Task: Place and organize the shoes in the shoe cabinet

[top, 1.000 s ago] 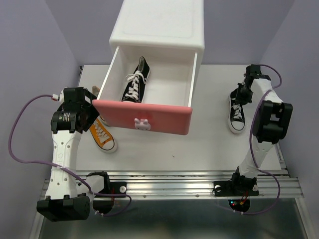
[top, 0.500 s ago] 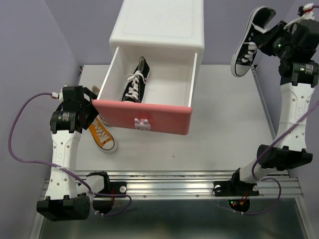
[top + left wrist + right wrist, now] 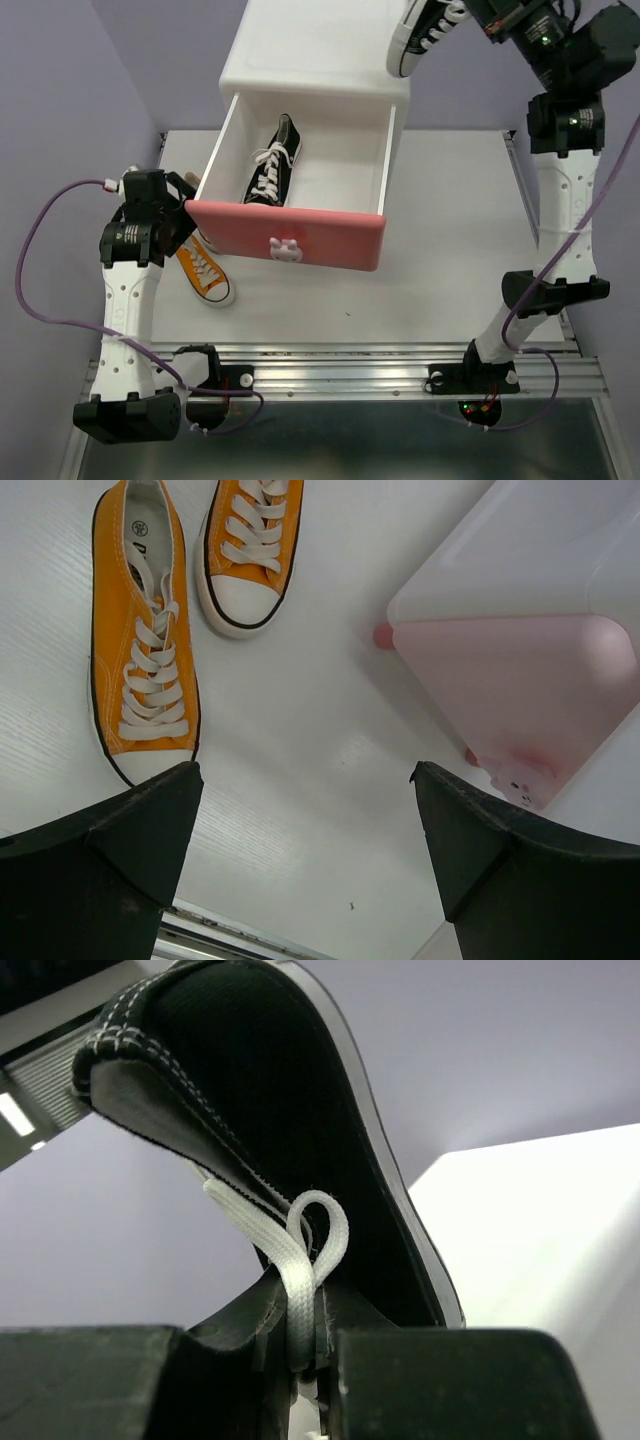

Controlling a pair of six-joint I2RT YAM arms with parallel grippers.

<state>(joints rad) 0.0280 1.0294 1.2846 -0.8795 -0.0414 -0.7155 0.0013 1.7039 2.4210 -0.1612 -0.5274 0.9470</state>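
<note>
**Work surface and room.** The white table (image 3: 450, 270) sits between lavender walls (image 3: 60, 90). An aluminium rail (image 3: 340, 365) runs along its near edge. The shoe cabinet (image 3: 320, 50) stands at the far side, with its upper drawer (image 3: 300, 235) pulled out over the table.

**Shoes.** One black shoe (image 3: 270, 162) lies inside the upper drawer, toe toward the pink front. An orange shoe (image 3: 145, 650) and a second orange shoe (image 3: 245, 550) lie side by side on the table, left of the cabinet.

**Grippers.**
- The left gripper (image 3: 305, 780) hangs above the table near the orange shoes. Its jaws are spread wide and it holds nothing.
- The right gripper (image 3: 300, 1335) is raised high over the cabinet's right side. It is clamped on the lifted black shoe (image 3: 425, 35) at its rear opening, with a lace loop (image 3: 305, 1245) caught between the fingers.

**Hidden or unclear.**
- The top view cuts off the lifted black shoe's heel and most of the right gripper at the upper edge.
- The open drawer covers most of the second orange shoe in that view.
- The lower drawer (image 3: 520, 700) appears only in the left wrist view, out of focus.
</note>
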